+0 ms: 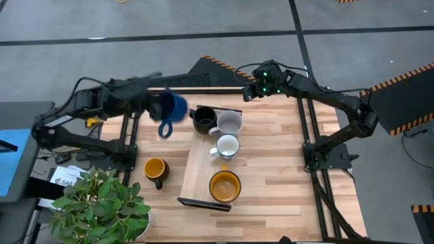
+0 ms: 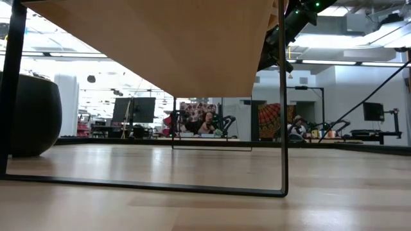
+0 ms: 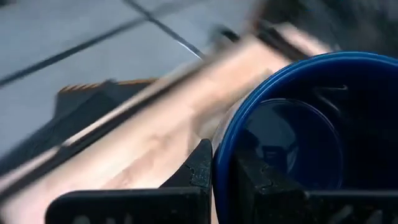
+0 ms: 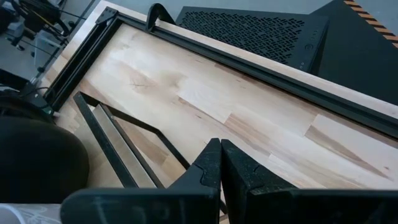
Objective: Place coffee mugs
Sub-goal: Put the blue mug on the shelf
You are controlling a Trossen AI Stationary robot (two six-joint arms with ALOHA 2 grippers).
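- My left gripper (image 3: 214,180) is clamped on the rim of the dark blue mug (image 1: 173,108), one finger inside the cup and one outside, carrying it above the tabletop (image 1: 271,163) just beside the black mug (image 1: 203,119).
- The right gripper (image 4: 221,163) is fully closed on nothing, parked over the tabletop's far edge, a little right of its middle.
- The risk I see: the rim pinch is thin, and a fast swing could let the mug tilt or slip. Lowering it could also knock the black or pale grey mug (image 1: 230,123).
- The white mug (image 1: 227,146) and one yellow-orange mug (image 1: 224,186) sit on the wooden board (image 1: 200,163); the other yellow-orange mug (image 1: 155,169) stands on the tabletop beside the board.
- The left arm reaches in from the left edge; the right arm is folded back.
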